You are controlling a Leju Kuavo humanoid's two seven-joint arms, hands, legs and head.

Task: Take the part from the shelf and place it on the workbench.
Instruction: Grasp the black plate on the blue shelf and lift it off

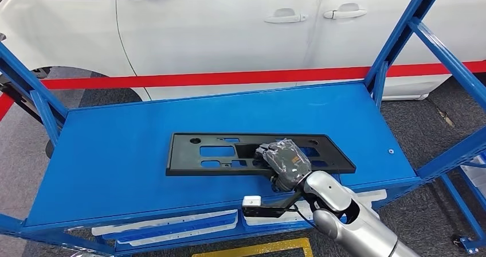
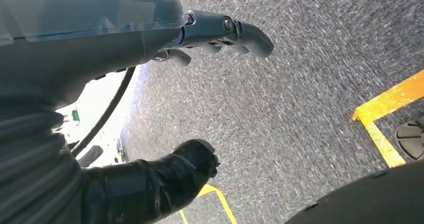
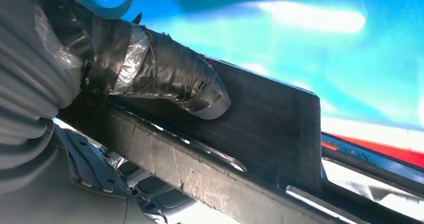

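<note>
A long black plastic part [image 1: 218,154] with several cut-outs lies flat on the blue shelf deck [image 1: 114,154], near its middle. My right hand [image 1: 285,162], wrapped in clear film, rests over the part's right-of-middle section. In the right wrist view my taped thumb [image 3: 170,81] presses on the part [image 3: 270,129] and darker fingers [image 3: 150,189] sit under its edge, so the hand grips it. My left hand [image 2: 90,54] hangs over the grey carpet with thumb and fingers apart and nothing between them.
A white car [image 1: 229,27] stands close behind the shelf, beyond a red band [image 1: 200,77]. Blue uprights [image 1: 401,39] and braces frame both shelf ends. White parts [image 1: 172,222] lie on the lower level. Yellow floor lines [image 2: 385,109] mark the carpet.
</note>
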